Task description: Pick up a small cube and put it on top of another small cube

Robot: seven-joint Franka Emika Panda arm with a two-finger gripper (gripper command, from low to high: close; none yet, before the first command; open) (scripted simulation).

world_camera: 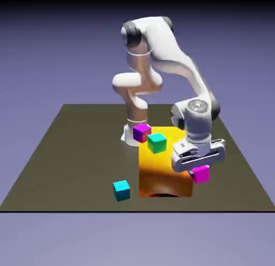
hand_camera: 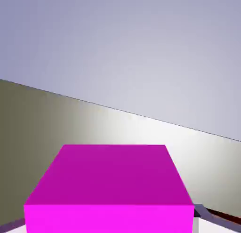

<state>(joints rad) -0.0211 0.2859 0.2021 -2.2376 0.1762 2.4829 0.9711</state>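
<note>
Exterior view: tool clamping the magenta small cube, holding it clear of the tabletop beside the right side of the big orange-yellow block, fingertips mostly hiding behind the cube. Cyan cube sitting near the tabletop's front edge, left of the block. Purple-topped cube and green-teal cube resting on top of the block, toward its left.

Hand view: magenta cube filling the lower frame, getting cut off at the bottom edge, covering both fingertips; tabletop tilting behind.

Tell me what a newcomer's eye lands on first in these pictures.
The big orange-yellow block mid-table draws the eye, with the white arm's end effector shut on a magenta cube at its exterior-view right edge. That cube fills the hand view's bottom; a cyan cube sits alone at the block's left.
</note>
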